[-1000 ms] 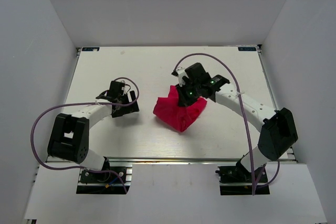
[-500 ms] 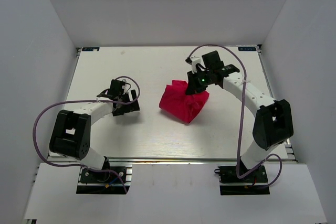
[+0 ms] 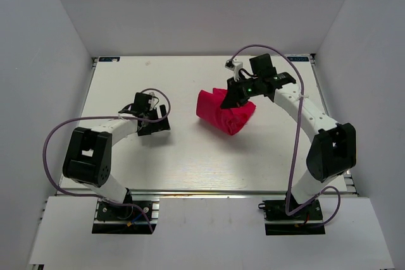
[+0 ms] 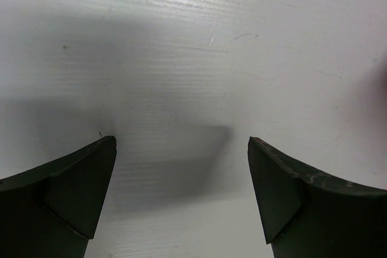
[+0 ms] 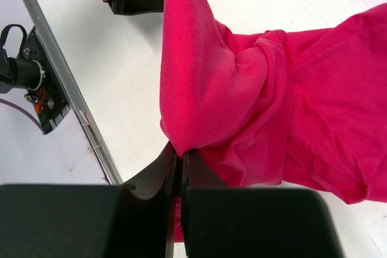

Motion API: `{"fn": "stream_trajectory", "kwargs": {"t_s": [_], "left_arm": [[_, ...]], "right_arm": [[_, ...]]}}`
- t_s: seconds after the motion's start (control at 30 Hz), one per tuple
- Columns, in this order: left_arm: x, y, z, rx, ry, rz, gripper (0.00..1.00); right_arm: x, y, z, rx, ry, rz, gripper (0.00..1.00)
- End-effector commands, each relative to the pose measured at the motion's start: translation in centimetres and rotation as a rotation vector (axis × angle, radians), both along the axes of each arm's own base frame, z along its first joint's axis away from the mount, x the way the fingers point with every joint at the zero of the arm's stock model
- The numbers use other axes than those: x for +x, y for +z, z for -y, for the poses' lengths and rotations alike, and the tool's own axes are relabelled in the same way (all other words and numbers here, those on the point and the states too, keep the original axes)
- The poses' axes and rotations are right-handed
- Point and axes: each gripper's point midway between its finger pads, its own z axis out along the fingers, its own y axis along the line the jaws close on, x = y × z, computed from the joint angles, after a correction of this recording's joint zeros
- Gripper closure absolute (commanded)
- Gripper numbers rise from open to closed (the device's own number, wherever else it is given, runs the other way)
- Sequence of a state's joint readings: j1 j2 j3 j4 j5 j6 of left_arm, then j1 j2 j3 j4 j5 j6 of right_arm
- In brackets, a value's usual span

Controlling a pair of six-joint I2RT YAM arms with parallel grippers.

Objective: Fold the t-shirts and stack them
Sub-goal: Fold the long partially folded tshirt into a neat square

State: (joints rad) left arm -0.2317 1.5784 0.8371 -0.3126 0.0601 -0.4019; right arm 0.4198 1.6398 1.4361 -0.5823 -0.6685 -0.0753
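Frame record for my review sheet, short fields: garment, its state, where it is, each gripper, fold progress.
garment: one crimson-pink t-shirt
state: bunched, not folded
place: right of centre on the white table
right gripper: shut on a fold of the t-shirt
left gripper: open, empty, over bare table, apart from the t-shirt
fold progress: none visible, no stack

On 1 white table (image 3: 190, 162): 1 crimson-pink t-shirt (image 3: 224, 112). 2 robot grippers: left gripper (image 4: 181, 143), right gripper (image 5: 179, 154). 2 purple cables (image 3: 45, 153), 1 per side.
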Motion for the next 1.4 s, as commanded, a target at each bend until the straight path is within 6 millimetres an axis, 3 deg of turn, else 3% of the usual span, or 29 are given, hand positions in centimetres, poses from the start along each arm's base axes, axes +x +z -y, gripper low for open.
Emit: {"fn": "stream_trajectory", "kwargs": {"t_s": [0.0, 0.2, 0.3, 0.73, 0.87, 0.9, 0.93, 1.17, 1.3, 1.37], "left_arm": [[0.3, -0.1, 0.4, -0.015, -0.022, -0.01, 0.0], [0.4, -0.5, 0.4, -0.013, -0.022, -0.021, 0.0], [0.4, -0.8, 0.3, -0.006, -0.03, -0.028, 0.0], [1.1, -0.3, 0.8, -0.016, -0.055, -0.011, 0.0], [1.3, -0.2, 1.0, -0.025, -0.061, -0.013, 0.0], [1.3, -0.2, 1.0, -0.025, -0.061, -0.013, 0.0], [1.3, -0.2, 1.0, -0.025, -0.061, -0.013, 0.0], [1.8, 0.0, 1.8, -0.056, -0.09, -0.007, 0.0], [2.7, 0.8, 2.3, -0.073, -0.11, 0.015, 0.0], [3.2, 1.5, 3.0, -0.08, -0.14, 0.037, 0.0]], "right_arm": [[0.5, 2.7, 0.5, 0.035, -0.012, 0.052, 1.0], [3.5, 0.5, 1.5, 0.036, -0.021, 0.02, 1.0], [5.4, 1.4, 2.3, 0.059, -0.005, 0.068, 1.0], [13.2, -4.8, 6.6, 0.046, -0.051, -0.029, 1.0], [13.7, -6.3, 7.7, 0.057, -0.077, -0.094, 1.0], [14.2, -6.5, 9.1, 0.064, -0.106, -0.095, 1.0], [13.8, -6.7, 8.2, 0.063, -0.089, -0.103, 1.0], [14.6, -8.2, 9.6, 0.066, -0.149, -0.17, 1.0], [15.2, -9.3, 10.9, 0.024, -0.21, -0.193, 0.85], [16.0, -9.3, 11.7, -0.009, -0.251, -0.177, 0.88]]}}
